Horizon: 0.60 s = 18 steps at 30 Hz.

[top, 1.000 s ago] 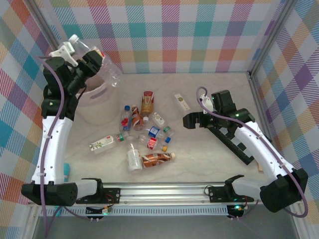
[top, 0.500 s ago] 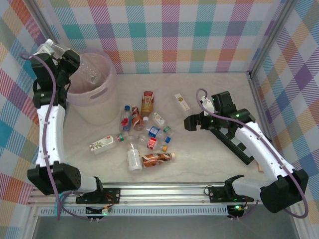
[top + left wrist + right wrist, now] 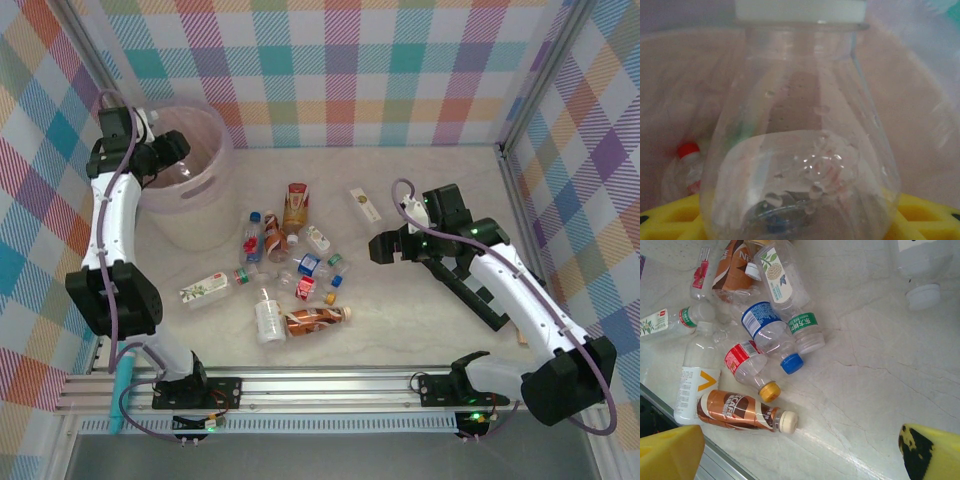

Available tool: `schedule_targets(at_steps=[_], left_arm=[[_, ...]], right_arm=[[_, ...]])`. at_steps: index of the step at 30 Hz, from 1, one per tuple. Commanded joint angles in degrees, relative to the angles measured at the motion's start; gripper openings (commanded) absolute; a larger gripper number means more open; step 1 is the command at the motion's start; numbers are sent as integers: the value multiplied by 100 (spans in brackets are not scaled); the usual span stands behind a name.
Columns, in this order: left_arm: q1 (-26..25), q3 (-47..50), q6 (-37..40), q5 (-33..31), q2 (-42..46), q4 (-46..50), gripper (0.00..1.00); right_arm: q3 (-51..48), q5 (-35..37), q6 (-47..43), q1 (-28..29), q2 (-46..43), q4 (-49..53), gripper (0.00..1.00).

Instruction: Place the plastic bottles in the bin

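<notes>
While my left hand (image 3: 171, 158) grips a clear bottle (image 3: 800, 150) inside the bin (image 3: 197, 220) mouth, I'm at the drop step; next, just release. My right hand (image 3: 386, 245) gapes wide near the loose bottles (image 3: 290, 275) on the bench (image 3: 430, 185).

Pale pink translucent bin (image 3: 200, 222), pastel plaid walls (image 3: 350, 60), marbled cream table (image 3: 420, 180), brown-labelled bottle (image 3: 735, 411), blue-capped bottle (image 3: 771, 342).
</notes>
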State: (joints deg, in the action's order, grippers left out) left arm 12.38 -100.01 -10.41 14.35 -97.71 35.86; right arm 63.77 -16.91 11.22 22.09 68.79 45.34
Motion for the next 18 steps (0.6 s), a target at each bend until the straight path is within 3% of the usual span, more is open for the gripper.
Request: schedule_targets(at_steps=[1, 7, 11, 15, 18], left_arm=[[-75, -257, 602, 87, -156, 426, 61], [-166, -275, 802, 37, -480, 598, 63], [-201, -247, 847, 72, -560, 608, 76], [-219, -274, 864, 103, -550, 564, 90], [-221, -320, 876, 103, -479, 552, 96]], right_arm=[[-176, -255, 136, 12, 102, -233, 100], [-277, -258, 273, 15, 269, -378, 100], [-279, -201, 242, 15, 315, -411, 100], [-422, -681, 172, 15, 183, -836, 99], [-488, -517, 185, 13, 117, -971, 100]])
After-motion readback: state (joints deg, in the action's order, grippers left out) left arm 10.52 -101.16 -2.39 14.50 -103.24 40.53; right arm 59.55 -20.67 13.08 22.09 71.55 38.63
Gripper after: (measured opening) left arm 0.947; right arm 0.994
